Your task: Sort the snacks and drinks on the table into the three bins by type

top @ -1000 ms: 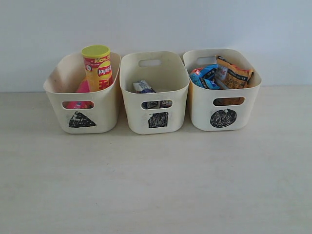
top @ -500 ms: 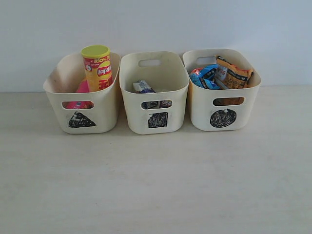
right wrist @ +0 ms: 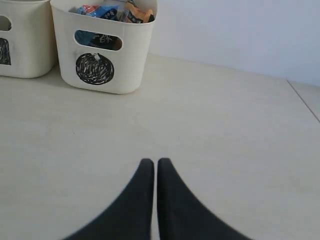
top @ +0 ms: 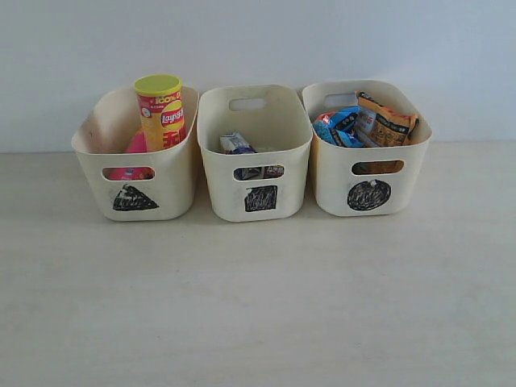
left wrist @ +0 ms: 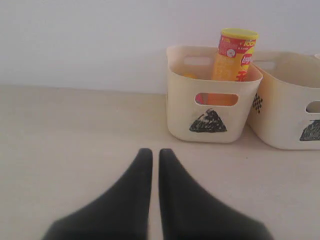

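1. Unchanged since prior frames: tubes (top: pixel 161 113) in left triangle bin (top: pixel 90 149); cartons (top: pixel 236 143) in middle square bin (top: pixel 216 189); bags (top: pixel 385 125) in right circle bin (top: pixel 330 189).
2. Left claw (left wrist: pixel 150 153) and right claw (right wrist: pixel 150 162): closed, empty.
3. Sorting judged complete.

Yellow-red tube (top: pixel 164 113): "Lay's" logo, "100%" above it. Black scribbled signs: triangle (top: pixel 135 198) on left bin (top: pixel 176 173), square (top: pixel 261 198) on middle bin (top: pixel 216 185), circle (top: pixel 369 195) on right bin (top: pixel 329 189). Print on orange bag (top: pixel 387 125) and blue bag (top: pixel 339 127) unreadable.

Snacks (top: pixel 161 113), drinks (top: pixel 236 143) inside three bins (top: pixel 226 193)
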Robot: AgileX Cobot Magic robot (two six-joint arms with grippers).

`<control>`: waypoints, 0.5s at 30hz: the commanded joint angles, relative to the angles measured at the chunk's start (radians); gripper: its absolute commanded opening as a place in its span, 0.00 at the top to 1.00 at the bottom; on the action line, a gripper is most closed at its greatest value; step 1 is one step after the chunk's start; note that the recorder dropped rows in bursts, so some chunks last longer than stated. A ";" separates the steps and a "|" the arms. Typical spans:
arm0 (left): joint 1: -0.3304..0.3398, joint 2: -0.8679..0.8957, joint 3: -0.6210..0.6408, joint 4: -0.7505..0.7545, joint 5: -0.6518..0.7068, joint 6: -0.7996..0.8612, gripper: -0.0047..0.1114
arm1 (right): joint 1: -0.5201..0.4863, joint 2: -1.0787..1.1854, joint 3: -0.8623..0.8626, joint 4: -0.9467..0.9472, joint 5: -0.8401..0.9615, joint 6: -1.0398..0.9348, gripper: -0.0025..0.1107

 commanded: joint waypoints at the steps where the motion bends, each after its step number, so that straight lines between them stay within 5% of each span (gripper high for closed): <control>1: 0.005 -0.004 0.049 -0.031 -0.065 -0.023 0.92 | -0.007 -0.006 0.000 0.003 -0.004 -0.003 0.98; 15: 0.005 -0.004 0.049 -0.023 0.002 -0.028 0.92 | -0.007 -0.006 0.000 0.003 -0.010 -0.003 0.98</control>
